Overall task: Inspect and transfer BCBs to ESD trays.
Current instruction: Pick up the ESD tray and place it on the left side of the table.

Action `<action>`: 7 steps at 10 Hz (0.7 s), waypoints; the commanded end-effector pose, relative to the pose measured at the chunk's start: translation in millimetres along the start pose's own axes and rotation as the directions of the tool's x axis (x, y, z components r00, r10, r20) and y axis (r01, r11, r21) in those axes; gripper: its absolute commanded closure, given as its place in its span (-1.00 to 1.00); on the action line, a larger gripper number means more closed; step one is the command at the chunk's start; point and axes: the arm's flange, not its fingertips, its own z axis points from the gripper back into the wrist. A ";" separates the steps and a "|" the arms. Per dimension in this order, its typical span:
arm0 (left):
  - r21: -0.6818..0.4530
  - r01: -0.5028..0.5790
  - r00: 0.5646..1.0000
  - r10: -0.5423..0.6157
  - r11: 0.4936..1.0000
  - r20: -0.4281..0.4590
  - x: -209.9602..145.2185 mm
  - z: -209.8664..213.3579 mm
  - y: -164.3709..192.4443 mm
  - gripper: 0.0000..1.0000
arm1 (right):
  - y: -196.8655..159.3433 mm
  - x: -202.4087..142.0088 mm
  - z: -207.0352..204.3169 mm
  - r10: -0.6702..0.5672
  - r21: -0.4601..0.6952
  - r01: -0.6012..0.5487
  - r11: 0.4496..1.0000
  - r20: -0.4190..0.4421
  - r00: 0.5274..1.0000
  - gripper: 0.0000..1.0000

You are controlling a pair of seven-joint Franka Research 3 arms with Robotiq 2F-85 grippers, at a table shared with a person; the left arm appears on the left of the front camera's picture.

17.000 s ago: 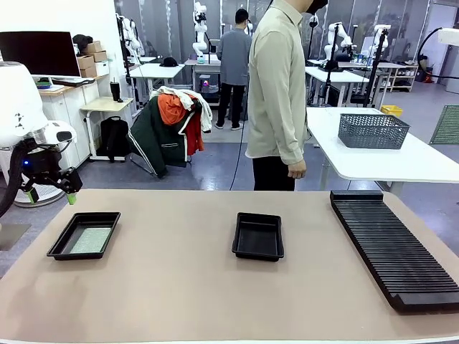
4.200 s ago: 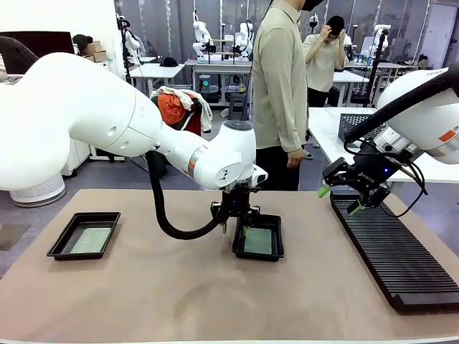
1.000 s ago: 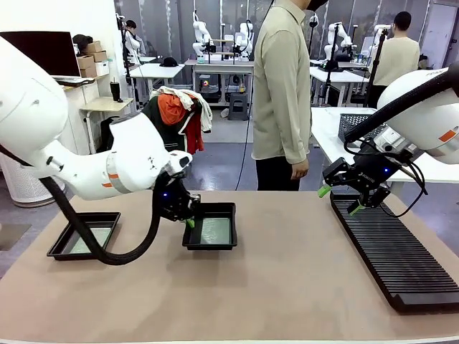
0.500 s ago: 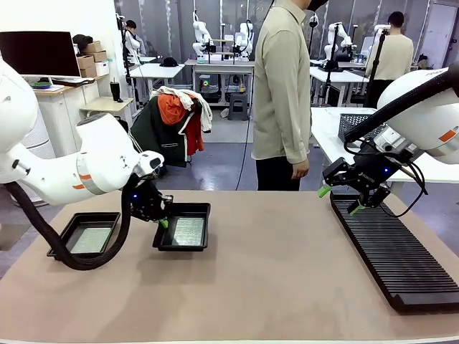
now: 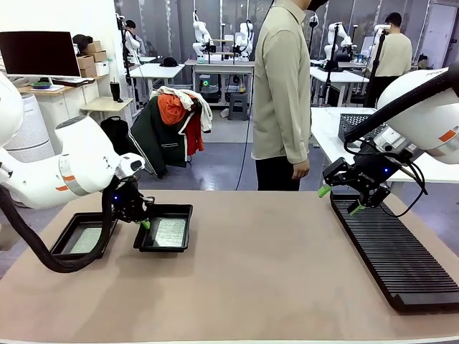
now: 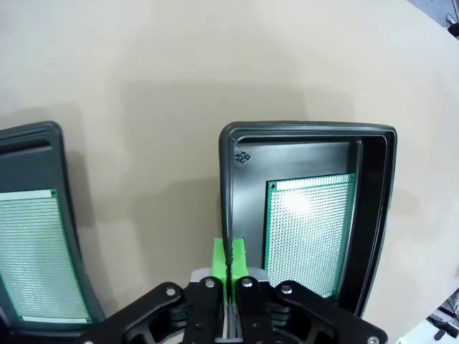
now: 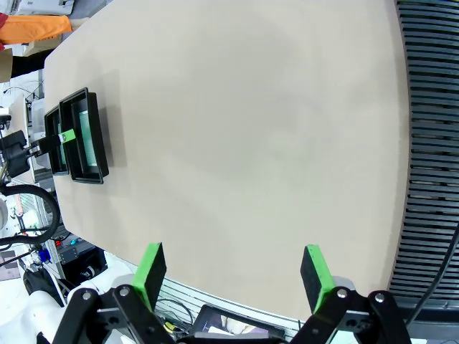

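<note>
Two trays are nearly meeting as the left gripper (image 5: 145,223), pinching the second tray's (image 5: 166,247) nine-o'clock rim, is dragging it beside the first (image 5: 66,251); the right gripper (image 5: 338,199) is hanging spread.

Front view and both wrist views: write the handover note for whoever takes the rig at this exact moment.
Left gripper: shut on the left rim of the second ESD tray, beside the first ESD tray at the table's left.
Right gripper: open, empty, held above the ribbed rack.
Boards: one BCB in the gripped tray, another BCB in the first tray.
Done: both trays loaded.
Left: set the tray down, release, withdraw.
Person stands at the far side, hands off the table.
</note>
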 end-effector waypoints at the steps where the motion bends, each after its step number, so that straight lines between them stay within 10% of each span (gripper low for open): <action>1: -0.013 0.012 1.000 -0.012 1.000 0.020 -3.6 -3.7 16.6 1.00 | 1.4 -1.2 1.1 -0.022 -0.010 0.022 1.000 -0.001 1.000 -1.00; 7: 0.054 -0.006 1.000 0.004 0.999 0.030 5.3 -9.6 40.2 1.00 | 1.4 -1.2 1.1 -0.022 -0.010 0.022 1.000 -0.001 1.000 -1.00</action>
